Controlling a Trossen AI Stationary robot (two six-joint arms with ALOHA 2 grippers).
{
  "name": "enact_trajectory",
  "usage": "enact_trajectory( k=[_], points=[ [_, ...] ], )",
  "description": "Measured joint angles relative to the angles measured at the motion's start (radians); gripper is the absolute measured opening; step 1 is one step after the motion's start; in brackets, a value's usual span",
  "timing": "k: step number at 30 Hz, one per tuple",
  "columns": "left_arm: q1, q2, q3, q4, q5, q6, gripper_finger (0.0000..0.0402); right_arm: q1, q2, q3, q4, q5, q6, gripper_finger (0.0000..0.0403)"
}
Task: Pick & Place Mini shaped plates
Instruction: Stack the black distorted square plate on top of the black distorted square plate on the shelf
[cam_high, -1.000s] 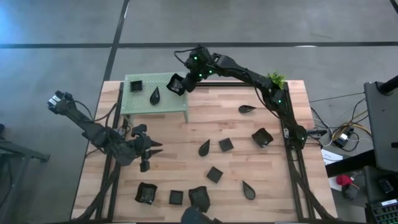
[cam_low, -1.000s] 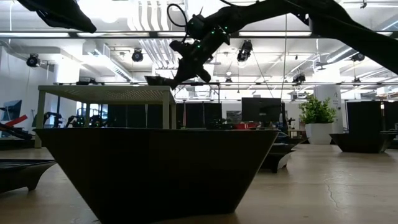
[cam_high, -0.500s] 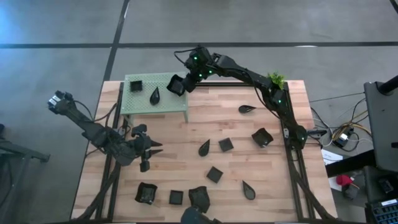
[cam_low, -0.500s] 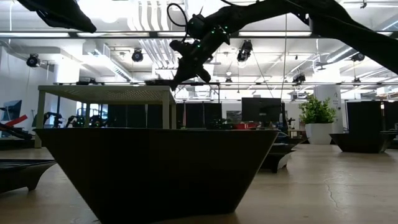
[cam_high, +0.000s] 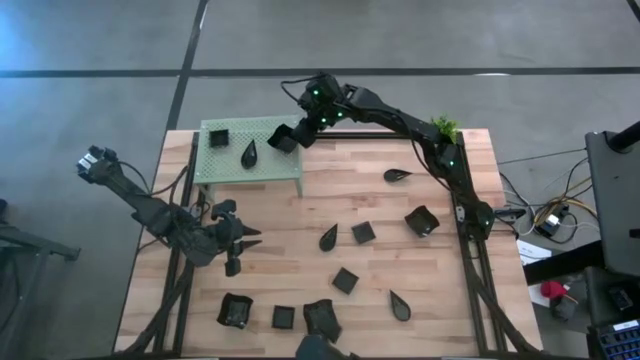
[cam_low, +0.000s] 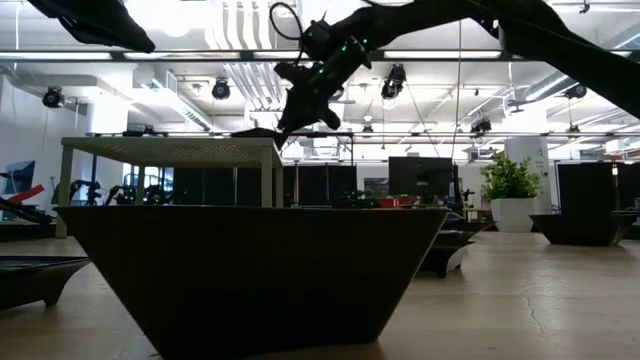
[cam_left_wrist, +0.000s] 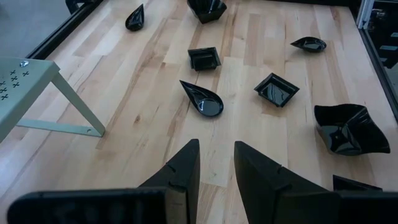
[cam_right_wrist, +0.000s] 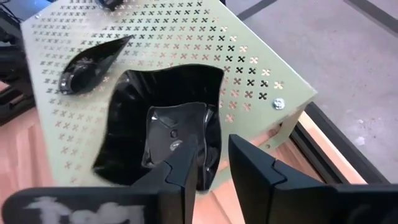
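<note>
A green perforated stand (cam_high: 262, 170) stands at the table's far left. On its top lie a small square black plate (cam_high: 219, 136), a teardrop plate (cam_high: 249, 154) and, at its right end, a larger wavy-rimmed square plate (cam_right_wrist: 155, 124). My right gripper (cam_right_wrist: 214, 168) is open at that plate's near rim, one finger inside the plate and one outside. My left gripper (cam_left_wrist: 216, 155) hangs open above the table's near left with nothing between its fingers. Several more black plates (cam_high: 362, 232) lie on the wood. My right gripper has the wavy plate's rim (cam_right_wrist: 210, 158) between its open fingers, coming slanting down from the table's far right. A gap shows at the outer finger. I cannot tell whether the inner finger touches the wall. The plate rests on the stand's top.
A small green potted plant (cam_high: 443, 128) stands at the far right corner. Black frame rails (cam_high: 470, 260) run along the table's left and right edges. One plate (cam_low: 250, 270) sits right in front of the low camera and blocks much of its view.
My right gripper has opened while staying in place. The wavy square plate, held tilted just above the stand's right end a second ago, has settled flat onto the stand's top.
</note>
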Motion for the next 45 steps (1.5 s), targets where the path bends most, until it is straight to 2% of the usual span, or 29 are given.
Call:
enact_trajectory(
  k=[4, 10, 18, 21, 31, 40, 45],
  points=[
    [0.0, 0.0, 0.0, -0.002, 0.0, 0.001, 0.0094, 0.004, -0.08, -0.001, -0.057, 0.005, -0.057, 0.0073],
    [-0.001, 0.0, 0.0, -0.01, 0.041, 0.015, 0.0094, 0.072, -0.22, 0.0, -0.111, 0.024, -0.14, 0.0017],
    [-0.031, 0.019, 0.0, -0.011, 0.191, 0.13, 0.0094, 0.256, -0.356, -0.004, -0.236, 0.289, -0.181, 0.0009],
    [-0.051, 0.04, 0.0, -0.007, 0.242, 0.121, 0.0094, 0.327, -0.383, -0.004, -0.268, 0.344, -0.181, 0.0008],
    [-0.19, 0.184, 0.0, -0.042, 0.335, -0.036, 0.0094, 0.531, -0.404, -0.005, -0.288, 0.348, -0.183, 0.0008],
    [-0.297, 0.33, 0.0, -0.041, 0.382, -0.199, 0.0094, 0.64, -0.403, -0.005, -0.289, 0.349, -0.186, 0.0008],
    [-0.311, 0.409, -0.001, -0.04, 0.404, -0.216, 0.0094, 0.664, -0.402, -0.005, -0.289, 0.349, -0.197, 0.0008]
  ],
)
